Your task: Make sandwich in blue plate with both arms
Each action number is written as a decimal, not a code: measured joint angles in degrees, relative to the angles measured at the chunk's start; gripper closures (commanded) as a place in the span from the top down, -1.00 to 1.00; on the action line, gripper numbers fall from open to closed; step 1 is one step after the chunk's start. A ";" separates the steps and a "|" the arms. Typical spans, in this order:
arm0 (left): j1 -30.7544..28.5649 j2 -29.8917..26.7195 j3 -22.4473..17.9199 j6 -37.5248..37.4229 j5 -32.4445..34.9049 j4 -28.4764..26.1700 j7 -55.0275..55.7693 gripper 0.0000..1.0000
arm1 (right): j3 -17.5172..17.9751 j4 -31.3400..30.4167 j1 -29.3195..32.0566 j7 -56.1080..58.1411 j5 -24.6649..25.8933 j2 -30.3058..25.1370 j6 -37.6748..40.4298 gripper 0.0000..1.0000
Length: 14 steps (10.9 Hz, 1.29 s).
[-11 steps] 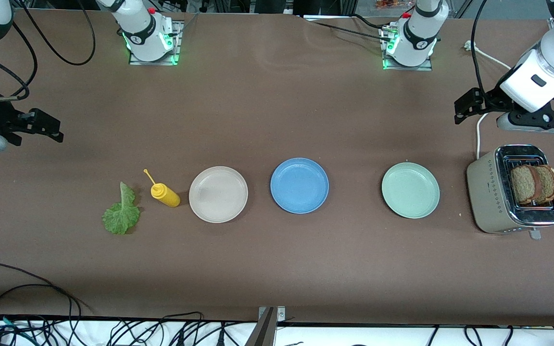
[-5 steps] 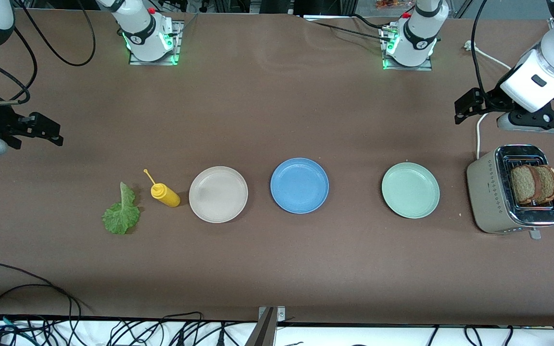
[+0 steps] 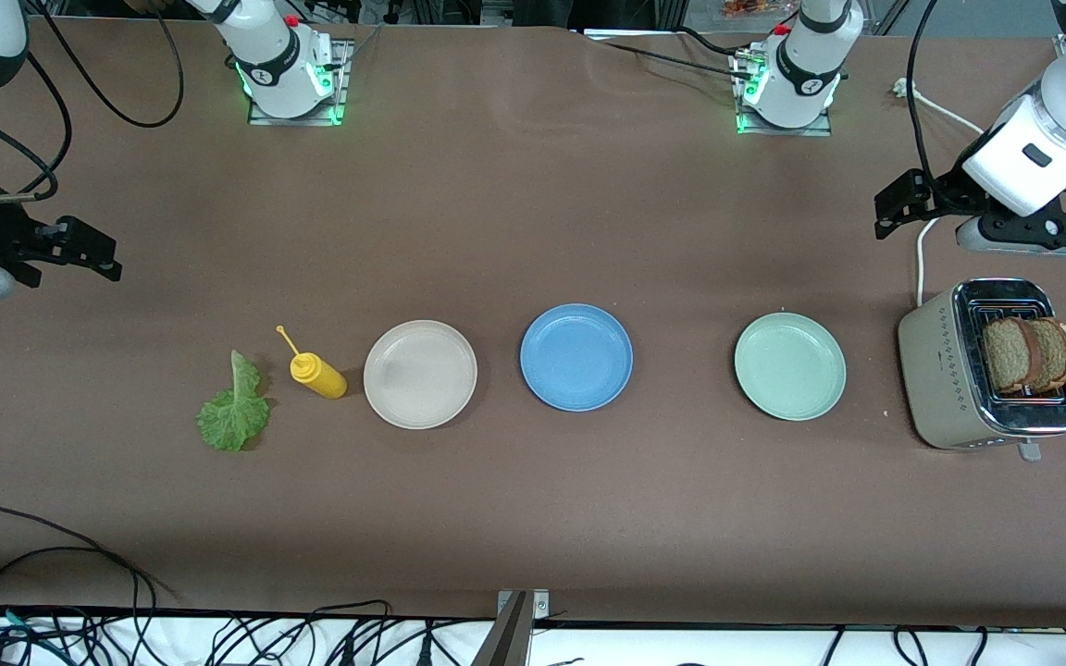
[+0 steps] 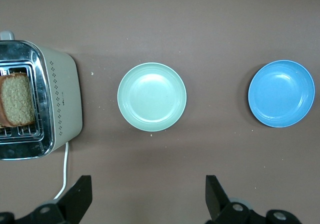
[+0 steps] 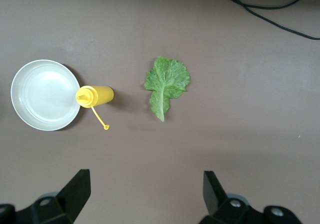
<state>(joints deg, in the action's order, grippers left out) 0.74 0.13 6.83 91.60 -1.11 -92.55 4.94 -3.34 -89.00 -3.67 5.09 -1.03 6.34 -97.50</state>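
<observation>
The blue plate (image 3: 576, 357) (image 4: 281, 93) lies empty in the middle of the table. Two brown bread slices (image 3: 1028, 353) (image 4: 17, 106) stand upright in the slots of a toaster (image 3: 945, 379) (image 4: 62, 101) at the left arm's end. A green lettuce leaf (image 3: 233, 412) (image 5: 165, 84) lies flat at the right arm's end. My left gripper (image 3: 894, 205) (image 4: 148, 181) hangs open and empty over bare table beside the toaster. My right gripper (image 3: 93, 245) (image 5: 145, 176) hangs open and empty over bare table, apart from the lettuce.
A pale green plate (image 3: 789, 365) (image 4: 151, 96) sits between the blue plate and the toaster. A beige plate (image 3: 420, 374) (image 5: 42, 94) and a lying yellow squeeze bottle (image 3: 317, 375) (image 5: 95, 95) sit between the blue plate and the lettuce. The toaster's white cord (image 3: 920, 250) runs under the left gripper.
My right gripper has shifted a little over the table. The left gripper and everything on the table have stayed in place.
</observation>
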 measured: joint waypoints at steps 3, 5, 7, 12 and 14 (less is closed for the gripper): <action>0.00 0.01 0.00 0.00 0.00 0.00 0.00 1.00 | 0.00 0.00 0.00 0.00 0.00 0.00 -0.02 1.00; -0.46 0.32 -0.26 -0.01 0.04 -0.02 0.00 1.00 | 0.00 0.00 -0.01 0.00 0.00 0.00 -0.04 1.00; -2.36 1.20 -0.82 0.00 0.63 -0.03 -0.05 1.00 | 0.00 0.00 -0.03 0.00 0.00 0.00 -0.05 1.00; -8.23 5.40 -1.03 0.34 5.60 0.02 -1.94 1.00 | 0.02 0.02 -0.07 0.00 0.00 0.01 -0.07 1.00; -10.79 8.71 -1.09 1.18 5.60 0.17 -4.42 1.00 | 0.02 0.04 -0.07 0.00 0.01 0.03 -0.07 1.00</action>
<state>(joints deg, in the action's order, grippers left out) -10.05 8.84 5.74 92.78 4.49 -92.38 0.52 -3.32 -88.96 -3.74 5.09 -1.03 6.36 -97.57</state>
